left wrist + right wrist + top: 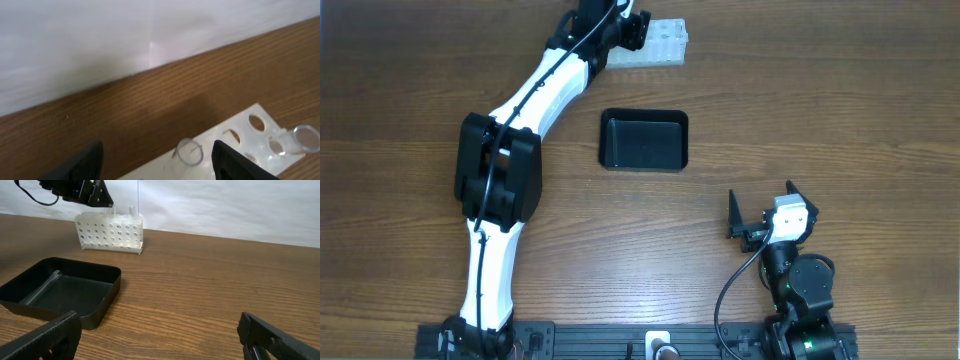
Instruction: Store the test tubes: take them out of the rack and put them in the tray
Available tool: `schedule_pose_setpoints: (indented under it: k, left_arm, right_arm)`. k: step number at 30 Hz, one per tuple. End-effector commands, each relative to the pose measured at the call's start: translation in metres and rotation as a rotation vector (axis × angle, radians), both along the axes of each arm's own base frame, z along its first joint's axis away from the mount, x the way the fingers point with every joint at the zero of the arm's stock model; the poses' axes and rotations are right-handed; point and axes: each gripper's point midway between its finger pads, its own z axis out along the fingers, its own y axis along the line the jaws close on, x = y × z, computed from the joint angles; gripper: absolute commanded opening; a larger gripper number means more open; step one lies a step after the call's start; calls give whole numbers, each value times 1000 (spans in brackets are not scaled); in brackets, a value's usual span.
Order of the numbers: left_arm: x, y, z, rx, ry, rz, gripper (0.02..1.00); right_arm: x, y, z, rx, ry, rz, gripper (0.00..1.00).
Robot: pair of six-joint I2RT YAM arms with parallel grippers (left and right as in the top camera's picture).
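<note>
The white perforated rack stands at the table's far edge, and the black tray sits nearer, at mid-table. My left gripper hovers open over the rack, its fingers either side of a clear tube's rim; a second tube stands toward the rack's end. From the right wrist view, the left gripper sits above the rack, where two tubes stick up. One clear tube lies in the tray. My right gripper is open and holds nothing, close to its base.
A pale wall rises just behind the rack at the table's far edge. Bare wooden tabletop stretches to the right of the tray and the rack. The left arm's links cross the table's left half.
</note>
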Motion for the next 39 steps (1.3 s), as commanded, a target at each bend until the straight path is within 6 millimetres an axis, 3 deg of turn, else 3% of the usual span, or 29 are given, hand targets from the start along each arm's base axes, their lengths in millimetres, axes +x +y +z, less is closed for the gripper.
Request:
schedule_pose_setpoints:
  k: [1, 21, 29, 39]
  left_arm:
    - [-1, -7, -17, 15, 10, -30, 667]
    - [-2, -12, -32, 17, 28, -43, 424]
    - [0, -13, -27, 10, 9, -43, 301]
    - [5, -18, -7, -6, -33, -46, 198]
  right_arm:
    - [0, 2, -2, -4, -1, 12, 991]
    - [0, 2, -2, -4, -1, 12, 993]
    - [0, 2, -2, -4, -1, 12, 991]
    - [0, 2, -2, -4, -1, 12, 993]
